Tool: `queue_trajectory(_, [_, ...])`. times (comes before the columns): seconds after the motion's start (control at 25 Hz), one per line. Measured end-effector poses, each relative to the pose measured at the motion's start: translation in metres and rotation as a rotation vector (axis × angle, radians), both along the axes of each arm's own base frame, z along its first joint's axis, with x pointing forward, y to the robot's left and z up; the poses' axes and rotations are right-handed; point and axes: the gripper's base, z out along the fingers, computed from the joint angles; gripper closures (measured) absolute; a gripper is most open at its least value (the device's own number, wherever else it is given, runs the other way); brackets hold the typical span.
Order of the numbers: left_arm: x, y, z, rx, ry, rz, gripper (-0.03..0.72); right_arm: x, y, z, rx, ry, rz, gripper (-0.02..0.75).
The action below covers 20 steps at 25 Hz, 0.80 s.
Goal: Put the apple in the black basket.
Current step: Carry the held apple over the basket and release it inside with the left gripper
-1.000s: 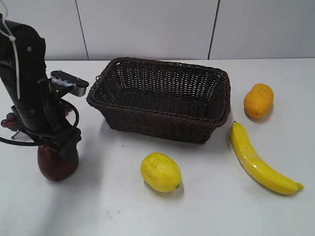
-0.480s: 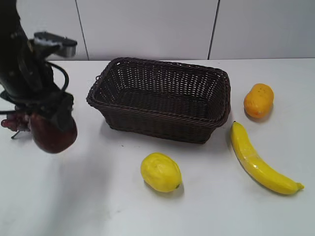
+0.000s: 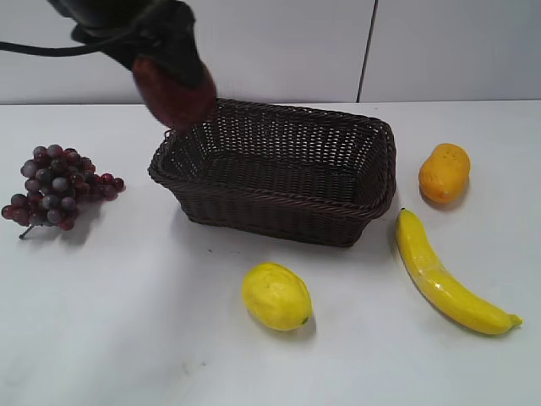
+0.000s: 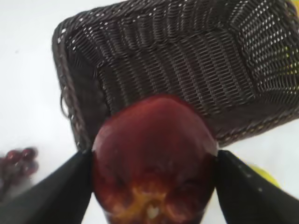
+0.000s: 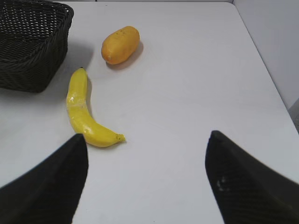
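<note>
The left hand (image 4: 152, 186) pinches the apple (image 4: 154, 163) across its smooth, firm, rounded sides above the black basket (image 3: 279, 173); right hand (image 5: 145, 182) gapes wide.

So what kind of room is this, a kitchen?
More likely a robot practice lab than a kitchen: a bare white table against plain white wall panels, with a dark woven wicker basket and glossy fruit such as a yellow banana laid out.

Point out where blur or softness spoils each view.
Exterior view: the apple and left gripper smear with motion; the black basket is crisp. Left wrist view: apple soft, grapes blurred. Right wrist view: sharp throughout.
</note>
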Motion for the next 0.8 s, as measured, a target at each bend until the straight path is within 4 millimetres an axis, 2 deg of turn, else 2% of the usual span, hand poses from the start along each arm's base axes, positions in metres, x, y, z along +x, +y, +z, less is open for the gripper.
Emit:
queue_trajectory(0.2, [0.021,-0.036,-0.047,-0.018,0.02,-0.015,0.109,0.0,0.0,0.0,0.0,0.0,0.0,0.15])
queue_trajectory(0.36, [0.036,-0.051,-0.087,-0.039,0.047,0.01,0.109,0.0,0.0,0.0,0.0,0.0,0.0,0.15])
queue_trajectory(0.52, [0.045,-0.057,-0.116,-0.036,0.067,0.029,0.109,0.0,0.0,0.0,0.0,0.0,0.0,0.15])
queue_trajectory(0.8, [0.05,-0.06,-0.144,-0.01,0.108,0.035,0.107,0.0,0.0,0.0,0.0,0.0,0.0,0.15])
